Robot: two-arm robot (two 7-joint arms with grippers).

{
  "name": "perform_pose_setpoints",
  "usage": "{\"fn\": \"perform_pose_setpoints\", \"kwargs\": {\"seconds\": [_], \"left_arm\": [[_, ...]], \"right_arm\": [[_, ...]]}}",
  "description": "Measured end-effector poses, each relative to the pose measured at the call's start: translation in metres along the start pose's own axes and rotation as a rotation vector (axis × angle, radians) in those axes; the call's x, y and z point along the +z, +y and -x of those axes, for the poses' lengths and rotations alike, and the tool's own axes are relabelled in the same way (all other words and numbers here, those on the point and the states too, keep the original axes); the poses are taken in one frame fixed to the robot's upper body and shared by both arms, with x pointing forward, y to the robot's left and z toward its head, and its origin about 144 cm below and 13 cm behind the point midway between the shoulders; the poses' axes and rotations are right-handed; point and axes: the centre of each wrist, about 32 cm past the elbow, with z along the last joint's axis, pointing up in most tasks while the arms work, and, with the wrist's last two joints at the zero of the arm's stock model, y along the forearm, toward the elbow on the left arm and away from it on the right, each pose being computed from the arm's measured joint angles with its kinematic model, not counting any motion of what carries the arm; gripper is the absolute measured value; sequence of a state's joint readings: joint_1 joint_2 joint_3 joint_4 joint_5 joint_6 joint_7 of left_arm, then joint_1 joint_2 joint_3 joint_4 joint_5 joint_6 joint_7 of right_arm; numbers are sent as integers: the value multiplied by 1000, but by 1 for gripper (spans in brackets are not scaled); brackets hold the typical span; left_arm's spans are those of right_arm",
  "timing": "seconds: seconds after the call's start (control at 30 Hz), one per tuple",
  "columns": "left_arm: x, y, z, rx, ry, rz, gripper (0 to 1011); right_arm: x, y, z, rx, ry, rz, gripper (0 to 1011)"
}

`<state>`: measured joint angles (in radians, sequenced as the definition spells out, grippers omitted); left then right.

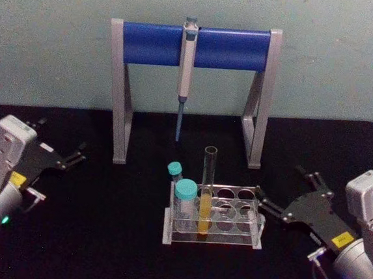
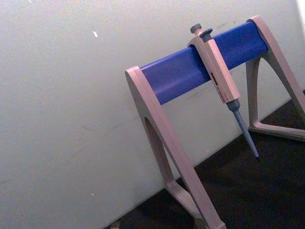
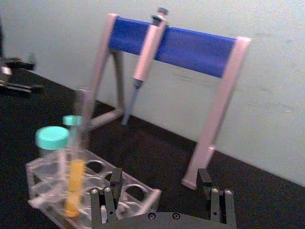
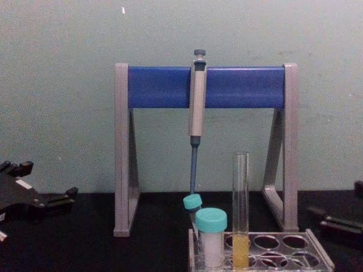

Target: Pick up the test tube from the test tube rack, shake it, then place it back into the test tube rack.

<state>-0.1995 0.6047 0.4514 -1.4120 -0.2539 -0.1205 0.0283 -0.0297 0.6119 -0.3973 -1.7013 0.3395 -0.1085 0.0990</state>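
The test tube [image 1: 206, 192] stands upright in the clear test tube rack [image 1: 256, 225] at the table's middle, with yellow-orange liquid in its lower part. In the chest view the test tube [image 4: 240, 218] rises from the front left part of the rack [image 4: 320, 260]. My right gripper [image 1: 288, 189] is open just right of the rack, apart from it, fingers pointing toward it. The right wrist view has its gripper [image 3: 159, 180] open beside the rack [image 3: 143, 193], with the tube [image 3: 76, 164] farther off. My left gripper [image 1: 62, 139] rests open at the far left.
Two teal-capped vials [image 1: 183, 203] stand in the rack left of the tube. A grey-and-blue pipette stand [image 1: 149, 43] with a hanging pipette [image 1: 185, 80] stands behind the rack against the wall. Bare black table lies in front and on both sides.
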Motion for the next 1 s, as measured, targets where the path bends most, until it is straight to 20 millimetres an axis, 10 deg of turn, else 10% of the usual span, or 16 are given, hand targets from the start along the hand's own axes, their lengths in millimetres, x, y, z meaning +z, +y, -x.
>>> {"fn": "perform_pose_setpoints", "kwargs": {"seconds": [1.0], "left_arm": [[0,0,0,0,0,0,1001]], "right_arm": [[10,49,23,213,155,-38,1000]]}}
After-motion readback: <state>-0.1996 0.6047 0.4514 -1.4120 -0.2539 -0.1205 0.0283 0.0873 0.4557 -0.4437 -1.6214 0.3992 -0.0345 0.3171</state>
